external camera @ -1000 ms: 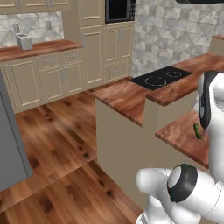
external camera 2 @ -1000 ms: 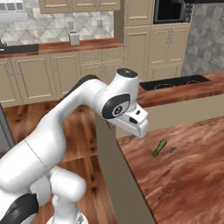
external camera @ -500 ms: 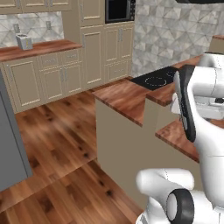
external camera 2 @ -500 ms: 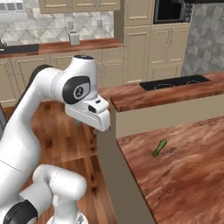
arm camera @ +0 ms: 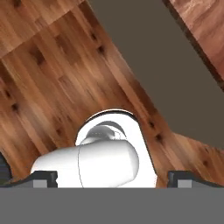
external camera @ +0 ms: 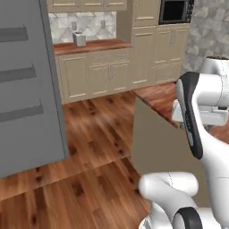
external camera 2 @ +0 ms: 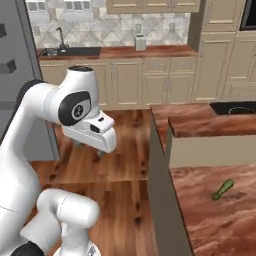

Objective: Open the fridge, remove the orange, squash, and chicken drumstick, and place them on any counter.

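The two-finger gripper (arm camera: 112, 177) points down at the wood-plank floor (arm camera: 48, 83). Its two dark fingertips (arm camera: 41, 177) sit far apart at the bottom corners of the hand view, jaws spread wide, with nothing between them. It holds nothing. In the right base view the white hand (external camera 2: 92, 131) hangs over the floor, beside the beige side wall of the island and well apart from its top.

The small slim dark green squash (external camera 2: 222, 190) lies on the lower level of the reddish-brown wood-topped island counter (external camera 2: 210, 225), alone, some way in from the edge. The black cooktop (external camera 2: 235, 107) sits on the lower counter beyond the raised ledge.

To the left stands the tall matte grey fridge (external camera: 27, 85), its grey panel with three shelf-like ledges facing the room. I cannot tell from here how far its door stands open, and its inside is hidden.

Progress, as judged: one of three items is delivered, the squash. The orange and the chicken drumstick are on no counter I can see, so I take them to be left to fetch. The empty hand turned away from the island suggests a return trip to the fridge.

Beyond: beige wall cabinets (external camera 2: 125, 82), a sink with faucet (external camera 2: 62, 50) and a small pale countertop object (external camera 2: 140, 42), too small to identify.

Writing: none legible; no brand marks or labels on the fridge, the cabinets or the dark built-in oven (external camera: 175, 11).
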Robot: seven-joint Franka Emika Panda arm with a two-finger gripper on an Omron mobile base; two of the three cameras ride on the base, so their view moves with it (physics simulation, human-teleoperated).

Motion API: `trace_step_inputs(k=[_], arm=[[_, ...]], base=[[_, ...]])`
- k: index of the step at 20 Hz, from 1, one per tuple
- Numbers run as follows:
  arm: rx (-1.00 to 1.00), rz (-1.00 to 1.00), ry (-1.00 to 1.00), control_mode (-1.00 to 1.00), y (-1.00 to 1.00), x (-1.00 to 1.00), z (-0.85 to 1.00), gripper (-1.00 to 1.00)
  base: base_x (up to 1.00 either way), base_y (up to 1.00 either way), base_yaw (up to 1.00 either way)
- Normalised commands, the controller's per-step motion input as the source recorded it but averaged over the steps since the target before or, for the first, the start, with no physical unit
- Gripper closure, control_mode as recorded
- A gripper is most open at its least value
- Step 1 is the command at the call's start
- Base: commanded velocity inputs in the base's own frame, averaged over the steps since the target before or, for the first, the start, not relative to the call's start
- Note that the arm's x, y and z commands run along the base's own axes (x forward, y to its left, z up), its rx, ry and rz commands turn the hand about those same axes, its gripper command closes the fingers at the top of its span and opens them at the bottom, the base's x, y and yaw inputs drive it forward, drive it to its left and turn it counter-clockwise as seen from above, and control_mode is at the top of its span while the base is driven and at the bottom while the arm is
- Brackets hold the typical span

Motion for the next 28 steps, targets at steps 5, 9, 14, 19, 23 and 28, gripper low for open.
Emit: trace_step_inputs(k=[5,9,14,19,23,28], arm=[[0.00,0.00,0.00,1.00,0.00,0.00,0.00,-1.00],[0.00,0.00,0.00,1.00,0.00,0.00,0.00,-1.00],[0.00,0.00,0.00,1.00,0.00,0.00,0.00,-1.00],[0.00,0.00,0.00,1.00,0.00,0.00,0.00,-1.00],[0.00,0.00,0.00,1.00,0.00,0.00,0.00,-1.00],[0.00,0.00,0.00,1.00,0.00,0.00,0.00,-1.00]], base=[[0.00,0.58,0.87],[0.00,0.60,0.87],[0.12,0.46,0.84],[0.79,0.12,0.68],[1.00,-0.07,0.54],[0.90,-0.43,0.47]])
